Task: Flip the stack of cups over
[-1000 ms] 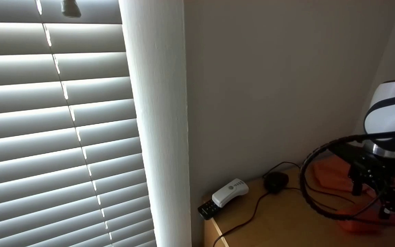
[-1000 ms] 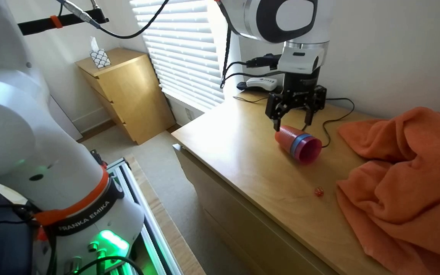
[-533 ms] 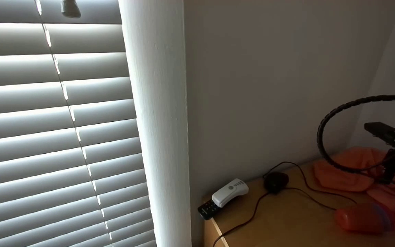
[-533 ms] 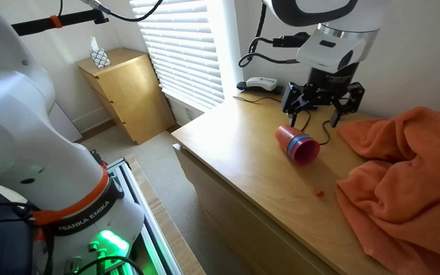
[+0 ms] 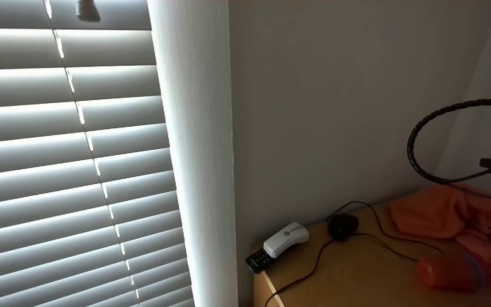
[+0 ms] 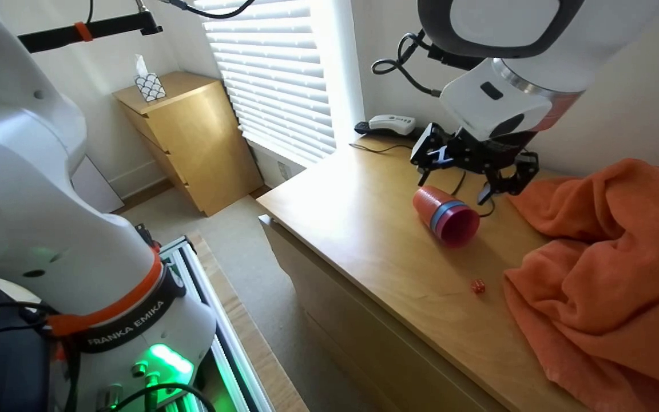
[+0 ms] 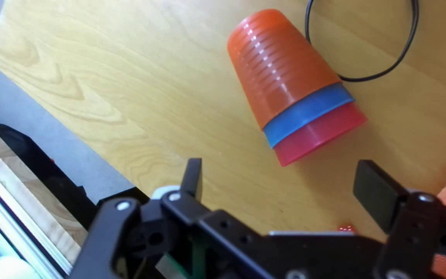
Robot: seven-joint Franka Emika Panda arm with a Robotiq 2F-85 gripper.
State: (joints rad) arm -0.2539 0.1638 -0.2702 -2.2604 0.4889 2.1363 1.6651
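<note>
Since half a second ago, the gripper [image 6: 452,190] has tipped over more, and the cups [image 6: 445,216] lie in the same spot. Its fingers [image 7: 378,195] are spread wide apart, up above the table [image 6: 352,212], near the cups. The cups lie sideways on the table, one tucked inside another: orange, then a blue ring, then red at the open end. A black cord [image 7: 356,80] curls right next to them. A little red die [image 6: 477,286] sits near the open end, close to a crumpled orange cloth [image 6: 610,274].
</note>
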